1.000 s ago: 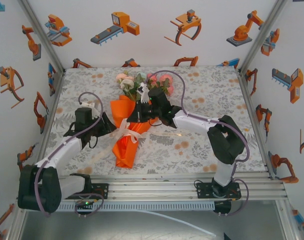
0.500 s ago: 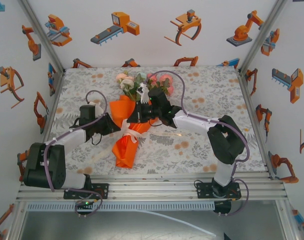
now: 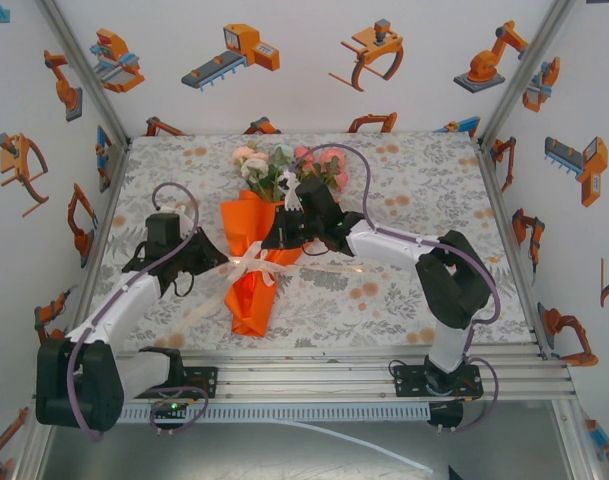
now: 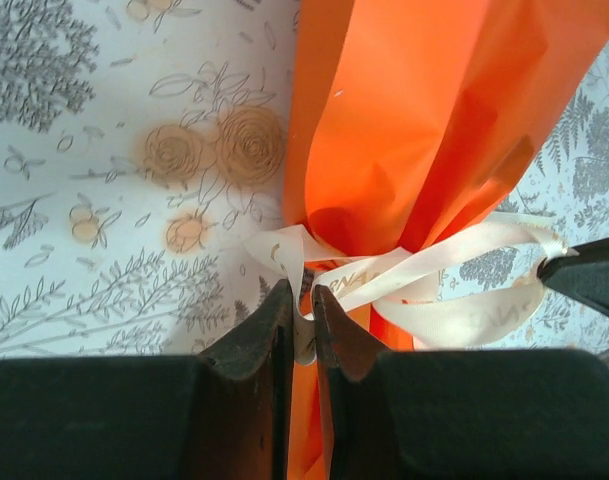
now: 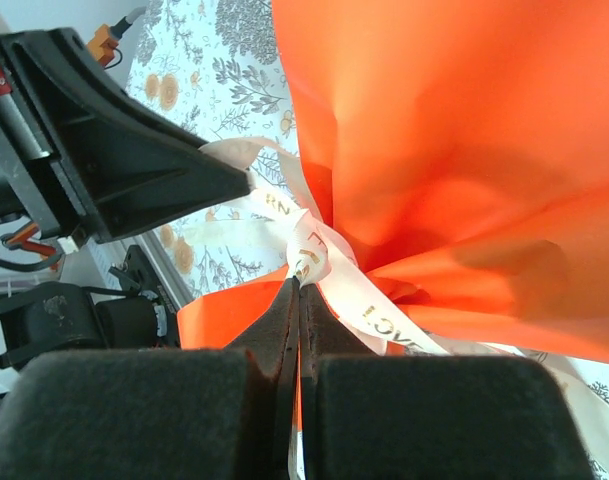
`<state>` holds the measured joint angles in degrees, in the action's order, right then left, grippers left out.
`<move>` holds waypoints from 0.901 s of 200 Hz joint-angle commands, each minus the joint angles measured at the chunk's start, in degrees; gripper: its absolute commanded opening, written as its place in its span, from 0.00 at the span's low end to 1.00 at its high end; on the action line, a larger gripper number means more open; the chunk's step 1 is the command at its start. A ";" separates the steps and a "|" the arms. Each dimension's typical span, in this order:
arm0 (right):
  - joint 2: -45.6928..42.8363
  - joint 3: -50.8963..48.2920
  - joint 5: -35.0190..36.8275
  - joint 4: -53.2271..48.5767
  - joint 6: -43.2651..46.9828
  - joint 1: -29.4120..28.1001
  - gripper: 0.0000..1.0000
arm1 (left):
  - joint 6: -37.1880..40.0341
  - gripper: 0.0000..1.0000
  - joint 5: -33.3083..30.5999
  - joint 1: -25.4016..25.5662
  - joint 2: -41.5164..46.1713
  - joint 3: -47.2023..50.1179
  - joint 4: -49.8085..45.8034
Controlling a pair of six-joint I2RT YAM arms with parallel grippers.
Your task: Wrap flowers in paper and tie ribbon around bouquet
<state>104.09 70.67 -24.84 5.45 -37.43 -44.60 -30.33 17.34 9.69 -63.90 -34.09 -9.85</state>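
Right, left claw [image 4: 302,292]: fingers nearly together, pinched on a strand of the ribbon [image 4: 454,250] just at 9 o'clock of the knot. Right claw [image 5: 296,288]: pads pressed flat w/ a ribbon strand caught at the tips. A sliver of white shows lower down btw them, so I read it as clamped on the ribbon too. From above it reaches the knot from abt 2 o'clock, and the left comes from 9.

Out from there, the ribbon is looped round the waist of the bouquet [image 3: 250,295], w/ the knot and loose loops on top. The bouquet lies flat in the middle of the tablecloth [image 3: 404,190], flowers [image 3: 279,165] at 12 o'clock, pointed tip at 6. The paper [image 4: 424,110] flares wide above the tie and creases in under it.

Handling, my judgement:
- **Ribbon:** thin, limp, prob. slick, so it'll slide through the pads unless pinched square across its width. Take it close to the knot, not out at the tails.
- **Paper:** light and semi-stiff. It holds a crease but dents and tears easily, so no gripping at the waist.
- **Whole bundle:** weighs next to nothing, so an uneven tug will drag it over the cloth instead of tightening the knot. Pull evenly, opposite ways.
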 commanded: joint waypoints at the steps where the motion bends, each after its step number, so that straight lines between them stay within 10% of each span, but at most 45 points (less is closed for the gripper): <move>1: -1.97 2.34 2.12 -1.12 0.97 0.04 0.00 | -2.00 0.19 -2.60 -0.34 2.66 -2.47 -7.93; 87: 4.55 9.63 4.68 -0.61 -4.88 -0.21 0.00 | -24.60 0.01 16.21 3.44 5.96 -8.32 -14.39; 180: 7.17 12.89 4.49 -2.37 -5.99 -0.70 0.00 | -23.52 0.00 13.46 9.56 -9.35 -12.48 -8.07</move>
<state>110.59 80.82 -20.86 3.18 -42.46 -44.82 -54.48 30.94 19.00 -70.06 -44.58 -20.10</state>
